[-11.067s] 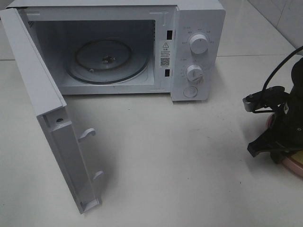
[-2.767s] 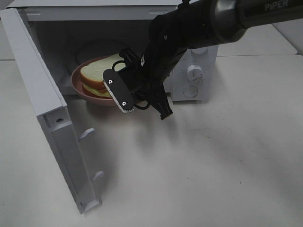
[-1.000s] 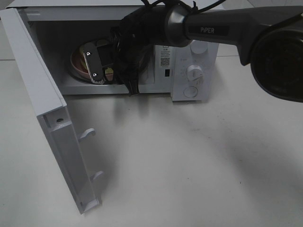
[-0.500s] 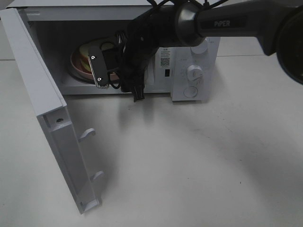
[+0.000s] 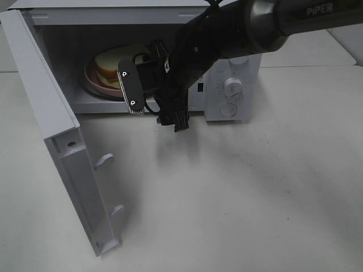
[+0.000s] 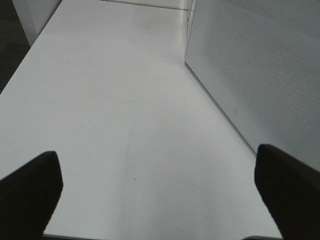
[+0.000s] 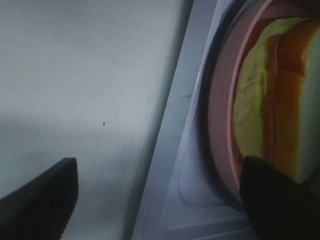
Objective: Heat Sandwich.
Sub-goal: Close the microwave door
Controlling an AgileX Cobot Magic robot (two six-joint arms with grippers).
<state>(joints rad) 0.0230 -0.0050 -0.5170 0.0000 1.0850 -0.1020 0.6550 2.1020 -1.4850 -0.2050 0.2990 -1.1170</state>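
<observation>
Exterior high view shows the sandwich point(image 5: 113, 64) on its plate point(image 5: 91, 84) inside the microwave point(image 5: 229, 22), just beyond the right gripper point(image 5: 157, 119), spread wide and seemingly empty; closing the door point(image 5: 51, 124) and setting the dial point(image 5: 233, 86) are left.

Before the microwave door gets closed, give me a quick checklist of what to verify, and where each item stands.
1. Sandwich inside the microwave cavity: ok.
2. Pink plate seated on the glass turntable: ok, going by the right wrist view.
3. Right end effector open and holding nothing: ok.
4. Right end effector clear of the doorway: not ok; it hangs at the cavity opening, in the door's swing path.
5. Door wide open and ready to swing: ok.
6. Lower dial setting: cannot tell, markings too small.
</observation>
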